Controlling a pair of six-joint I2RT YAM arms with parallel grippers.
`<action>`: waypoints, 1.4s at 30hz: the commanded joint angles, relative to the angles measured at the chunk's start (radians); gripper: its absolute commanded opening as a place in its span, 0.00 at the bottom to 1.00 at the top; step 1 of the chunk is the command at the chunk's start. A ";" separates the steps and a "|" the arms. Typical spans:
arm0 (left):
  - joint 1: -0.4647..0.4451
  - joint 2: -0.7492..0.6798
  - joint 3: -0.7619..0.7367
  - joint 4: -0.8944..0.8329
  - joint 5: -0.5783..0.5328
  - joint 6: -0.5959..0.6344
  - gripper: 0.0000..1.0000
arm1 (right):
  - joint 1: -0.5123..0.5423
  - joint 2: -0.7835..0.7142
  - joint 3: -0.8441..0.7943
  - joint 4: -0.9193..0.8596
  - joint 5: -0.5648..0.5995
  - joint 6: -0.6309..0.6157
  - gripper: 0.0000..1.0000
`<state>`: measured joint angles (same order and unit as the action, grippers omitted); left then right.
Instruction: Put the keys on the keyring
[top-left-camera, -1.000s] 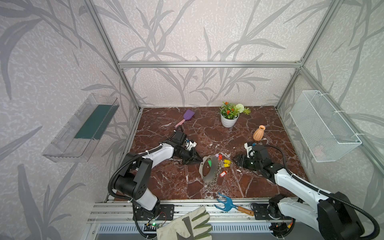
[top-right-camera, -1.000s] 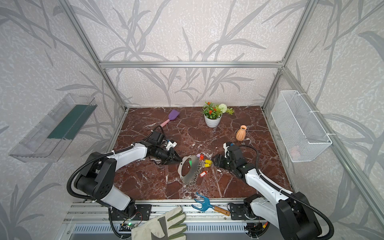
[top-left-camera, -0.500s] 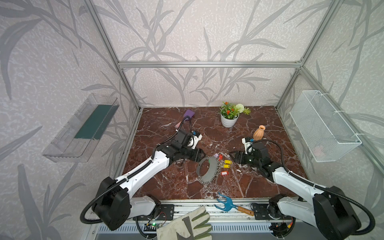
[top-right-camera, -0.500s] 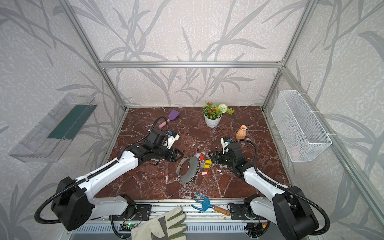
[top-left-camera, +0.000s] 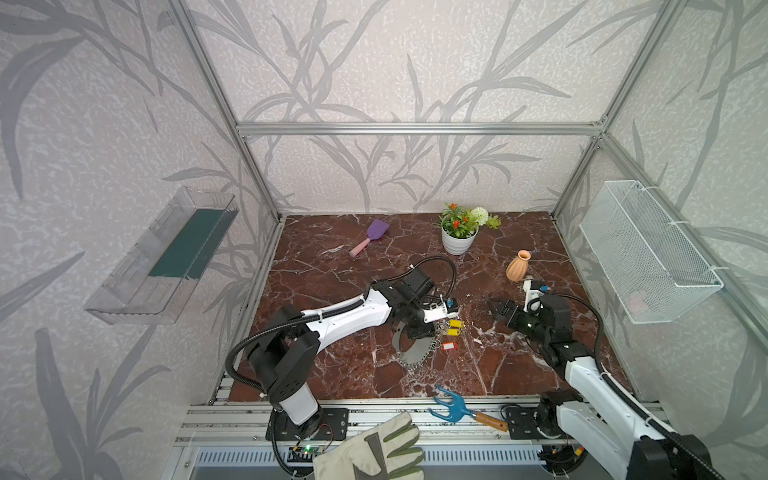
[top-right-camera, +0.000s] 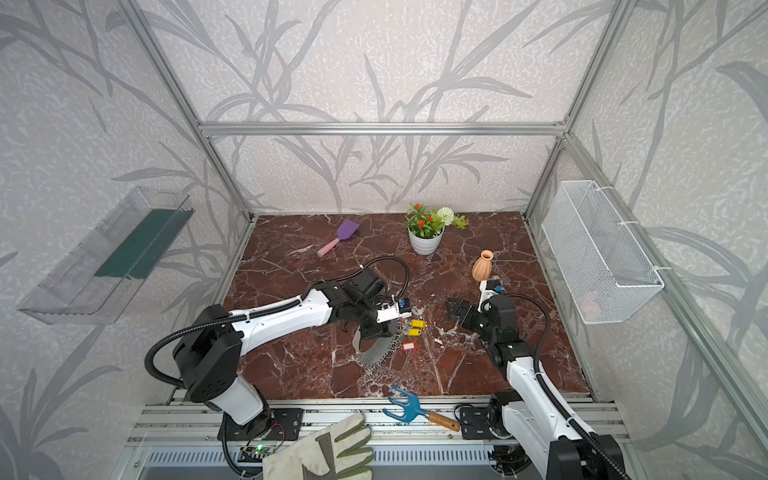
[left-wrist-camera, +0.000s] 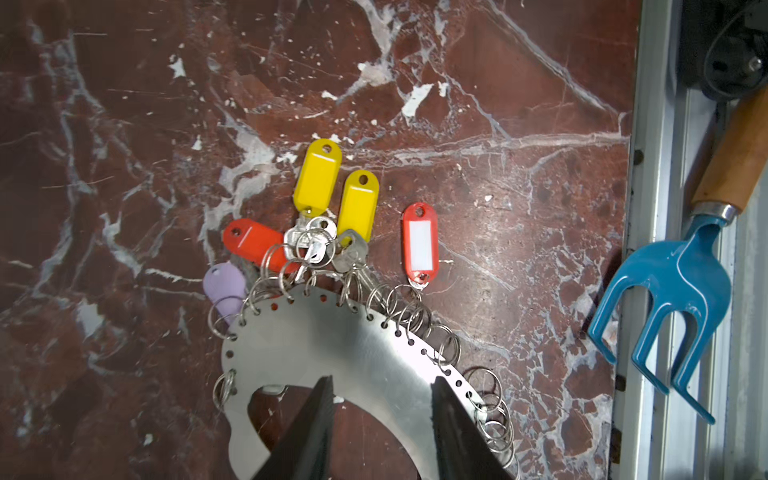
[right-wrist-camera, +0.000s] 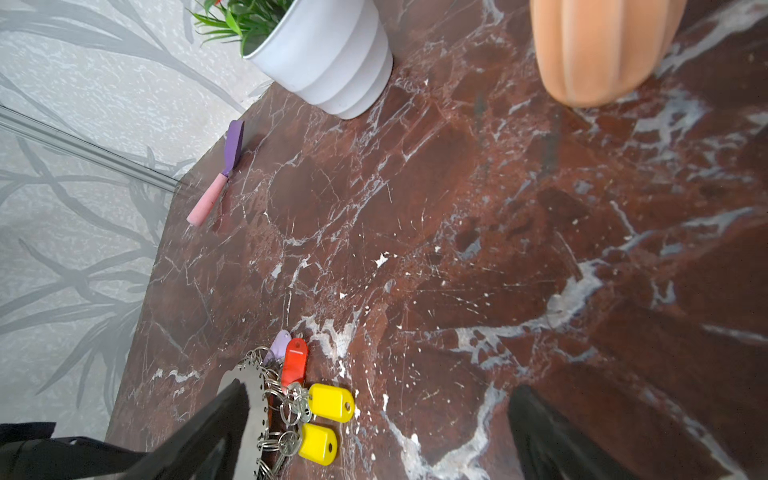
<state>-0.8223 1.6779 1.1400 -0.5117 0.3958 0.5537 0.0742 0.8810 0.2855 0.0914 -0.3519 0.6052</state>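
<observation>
The keyring (left-wrist-camera: 332, 353) is a flat grey C-shaped band fringed with silver rings, lying on the marble; it shows in both top views (top-left-camera: 411, 357) (top-right-camera: 374, 353). Two yellow keys (left-wrist-camera: 316, 178) (left-wrist-camera: 359, 203), a plain red one (left-wrist-camera: 249, 241), a lilac one (left-wrist-camera: 224, 286) and a labelled red one (left-wrist-camera: 419, 245) fan out from its ringed edge. My left gripper (left-wrist-camera: 380, 384) comes down over the band, one finger in the C's hollow and the other at the fringed edge, with the band between them. My right gripper (right-wrist-camera: 378, 390) hangs wide open to the right of the keys (top-left-camera: 498, 309), holding nothing.
A white plant pot (top-left-camera: 458, 241) and an orange vase (top-left-camera: 517, 268) stand behind the right arm. A purple scoop (top-left-camera: 370, 237) lies at the back. A blue hand rake (top-left-camera: 455, 405) and a glove (top-left-camera: 374, 451) lie on the front rail. A wire basket (top-left-camera: 648, 253) hangs on the right wall.
My left arm left the keyring's left side, rose, and came down on the band from behind, its jaws widening and then narrowing. My right gripper opened wider and drew back to the right.
</observation>
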 joint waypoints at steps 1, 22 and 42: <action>-0.007 0.044 0.046 -0.007 0.048 0.114 0.36 | -0.032 -0.004 -0.025 0.036 -0.068 0.057 0.97; -0.065 0.230 0.142 -0.047 0.049 0.151 0.30 | -0.061 -0.055 -0.036 0.028 -0.107 0.088 0.99; -0.083 0.255 0.124 -0.052 -0.018 0.127 0.26 | -0.061 -0.052 -0.042 0.034 -0.107 0.085 0.99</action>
<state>-0.8997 1.9419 1.2743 -0.5533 0.3840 0.6750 0.0177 0.8360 0.2565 0.1051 -0.4507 0.6884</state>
